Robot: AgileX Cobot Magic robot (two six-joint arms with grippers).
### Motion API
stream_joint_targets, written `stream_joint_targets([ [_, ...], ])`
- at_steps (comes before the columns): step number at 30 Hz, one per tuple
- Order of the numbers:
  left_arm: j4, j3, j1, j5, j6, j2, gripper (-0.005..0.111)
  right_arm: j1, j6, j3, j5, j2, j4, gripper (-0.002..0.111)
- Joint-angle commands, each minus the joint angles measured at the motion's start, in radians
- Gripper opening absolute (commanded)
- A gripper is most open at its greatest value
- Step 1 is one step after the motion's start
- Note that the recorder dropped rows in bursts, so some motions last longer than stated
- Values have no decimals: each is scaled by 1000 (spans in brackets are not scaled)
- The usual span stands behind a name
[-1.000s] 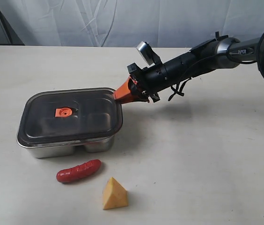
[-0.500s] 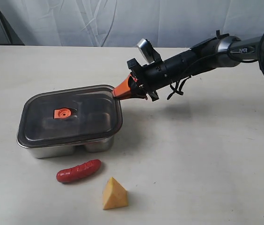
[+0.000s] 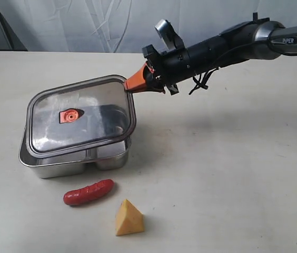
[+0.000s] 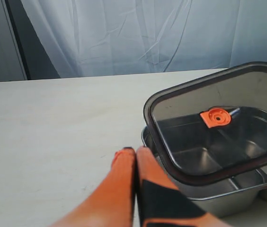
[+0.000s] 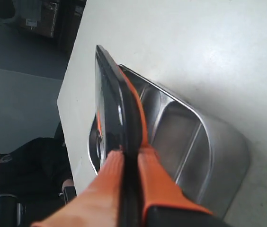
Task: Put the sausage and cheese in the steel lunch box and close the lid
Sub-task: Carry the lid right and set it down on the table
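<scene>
1. Right gripper (image 3: 129, 86): pinches lid (image 3: 98, 113) corner; lid tilted over box (image 3: 64, 167).
2. Left gripper (image 4: 134, 153): pressed together, near box.
3. Sausage (image 3: 88, 192), cheese (image 3: 128, 217): loose in front of box.
4. Advice: lift lid level, clear of rim.

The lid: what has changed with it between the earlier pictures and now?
The right claw closed on a corner of the lid and raised it, so the lid now tilts above the steel lunch box. The box, the sausage and the cheese stayed in place.

Lab-style test bench, plain white table (image 3: 233, 174), draped white curtain (image 3: 85, 26) behind
</scene>
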State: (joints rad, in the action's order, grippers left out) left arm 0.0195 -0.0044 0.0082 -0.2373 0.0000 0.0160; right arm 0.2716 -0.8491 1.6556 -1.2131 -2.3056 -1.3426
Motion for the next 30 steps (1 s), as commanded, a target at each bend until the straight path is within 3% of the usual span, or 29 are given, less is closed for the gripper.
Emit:
stream_joint_targets([
  [1,0,4,0,-1,0,-6,0,-2,-9,7,-8,39,-39,-1],
  [11,0,4,0,-1,0,-6,0,-10,-38,7,-8,107,-161,-1],
  [19,0,4,0,-1,0,-6,0,-105,-131,7,17,183,-210,-1],
  [23,0,4,0,-1,0,-6,0,-144,-135,7,128,236,-73,-1],
  [30,0,4,0,-1,0,-6,0,-149,-114,7,400,408,406,-1],
])
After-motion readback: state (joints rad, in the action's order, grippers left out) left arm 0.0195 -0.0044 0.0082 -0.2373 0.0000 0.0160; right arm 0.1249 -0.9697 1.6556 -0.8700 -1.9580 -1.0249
